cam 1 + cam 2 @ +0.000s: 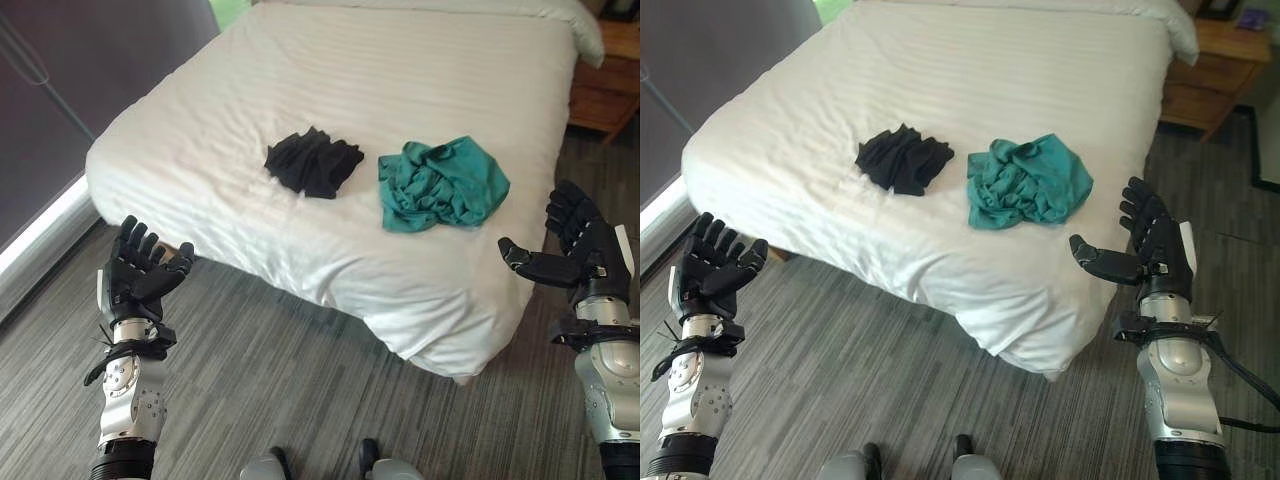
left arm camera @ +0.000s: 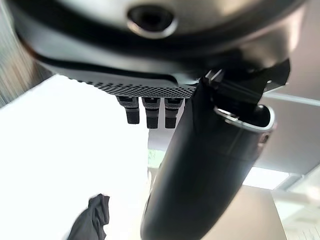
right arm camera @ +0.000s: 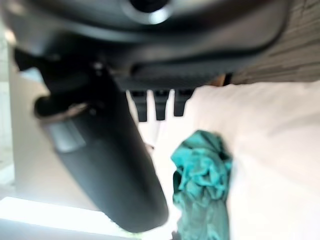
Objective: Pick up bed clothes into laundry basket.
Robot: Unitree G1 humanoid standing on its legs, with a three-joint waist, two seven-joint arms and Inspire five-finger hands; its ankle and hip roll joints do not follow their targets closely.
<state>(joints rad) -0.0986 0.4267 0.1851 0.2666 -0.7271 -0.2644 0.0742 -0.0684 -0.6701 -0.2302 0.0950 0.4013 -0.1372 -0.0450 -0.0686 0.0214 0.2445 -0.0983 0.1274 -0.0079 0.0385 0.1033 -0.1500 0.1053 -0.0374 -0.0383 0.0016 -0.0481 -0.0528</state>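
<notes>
While both garments lie untouched, this is how I read my position:

Teal garment: crumpled in a heap on the white bedspread, near the bed's front corner, closest to my right side.

Black garment: bunched just beside the teal one, apart from it, nearer my left side.

My right hand: raised off the bed's corner, fingers spread and straight, thumb pointing toward the teal heap; it holds nothing. I judge it is poised for a reach inward.

My left hand: held up beside the bed's near edge, fingers relaxed and apart, empty, well apart from the black garment.

Wooden nightstand: beyond the bed's far right side.

Laundry basket: I cannot say where it stands.

Floor: grey striped carpet under the overhanging bedspread.
</notes>
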